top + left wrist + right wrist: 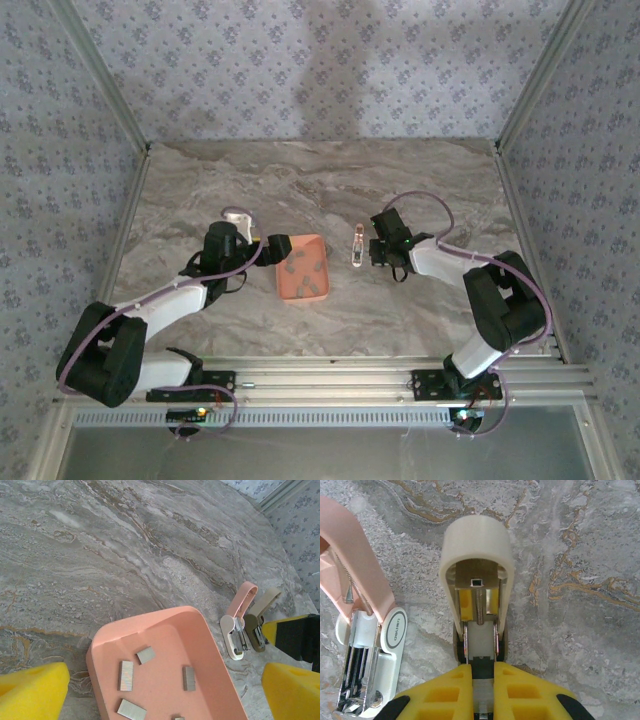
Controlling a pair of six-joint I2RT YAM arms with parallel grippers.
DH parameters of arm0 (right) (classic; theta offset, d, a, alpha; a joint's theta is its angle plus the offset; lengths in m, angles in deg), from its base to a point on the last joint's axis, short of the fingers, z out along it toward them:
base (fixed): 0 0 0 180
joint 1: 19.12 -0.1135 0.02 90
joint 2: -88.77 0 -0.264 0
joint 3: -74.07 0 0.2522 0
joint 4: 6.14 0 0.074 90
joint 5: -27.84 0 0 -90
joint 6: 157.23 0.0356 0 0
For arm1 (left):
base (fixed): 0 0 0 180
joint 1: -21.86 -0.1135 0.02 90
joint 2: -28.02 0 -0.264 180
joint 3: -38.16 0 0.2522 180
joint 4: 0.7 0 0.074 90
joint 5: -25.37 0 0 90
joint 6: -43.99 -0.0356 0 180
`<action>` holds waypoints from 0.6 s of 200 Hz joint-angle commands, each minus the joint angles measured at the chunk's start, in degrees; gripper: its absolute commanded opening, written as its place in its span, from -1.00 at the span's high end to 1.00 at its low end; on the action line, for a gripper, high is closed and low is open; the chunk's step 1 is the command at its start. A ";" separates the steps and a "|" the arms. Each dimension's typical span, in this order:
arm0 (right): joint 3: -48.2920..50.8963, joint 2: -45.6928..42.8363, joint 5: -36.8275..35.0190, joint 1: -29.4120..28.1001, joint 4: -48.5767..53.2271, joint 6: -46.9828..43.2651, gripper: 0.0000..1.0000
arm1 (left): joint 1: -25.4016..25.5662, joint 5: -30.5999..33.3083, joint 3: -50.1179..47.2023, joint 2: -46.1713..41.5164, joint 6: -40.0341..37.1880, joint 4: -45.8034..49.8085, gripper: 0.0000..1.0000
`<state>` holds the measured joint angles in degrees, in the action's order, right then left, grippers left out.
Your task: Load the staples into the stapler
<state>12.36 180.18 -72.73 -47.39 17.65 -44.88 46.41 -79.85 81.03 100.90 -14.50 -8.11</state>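
Empty and wide open at the salmon-orange plastic tray's [165,645] 9 o'clock, the left gripper [272,250] should straddle one small grey metal staple strip [126,675] squarely. At 3 o'clock lies the opened pink-and-white mini stapler [234,632]; the right gripper [482,680] clamps a cream piece [477,540] beside it.

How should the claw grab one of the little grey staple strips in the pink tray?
Take the strip lying a bit apart from the others in the tray. Come straight down with the left claw and pinch its two long edges. It lies flat on the tray floor, so there is nothing to grip from the side, and the raised walls would probably block a sideways approach anyway.
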 commanded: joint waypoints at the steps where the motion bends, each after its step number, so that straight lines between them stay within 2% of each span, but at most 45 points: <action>1: 0.95 -1.83 -1.02 -0.51 -0.27 -1.12 0.74 | 0.40 -0.82 1.13 -0.45 -0.83 -1.07 -0.97; 120: 2.23 -2.78 -2.00 -0.71 -2.08 -1.48 0.75 | 0.40 -0.77 1.33 -0.33 -0.83 -0.93 -0.97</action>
<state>13.67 179.00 -73.10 -47.76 16.55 -45.47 46.41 -79.85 81.03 100.90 -14.50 -8.11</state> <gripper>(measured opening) 0.130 0.984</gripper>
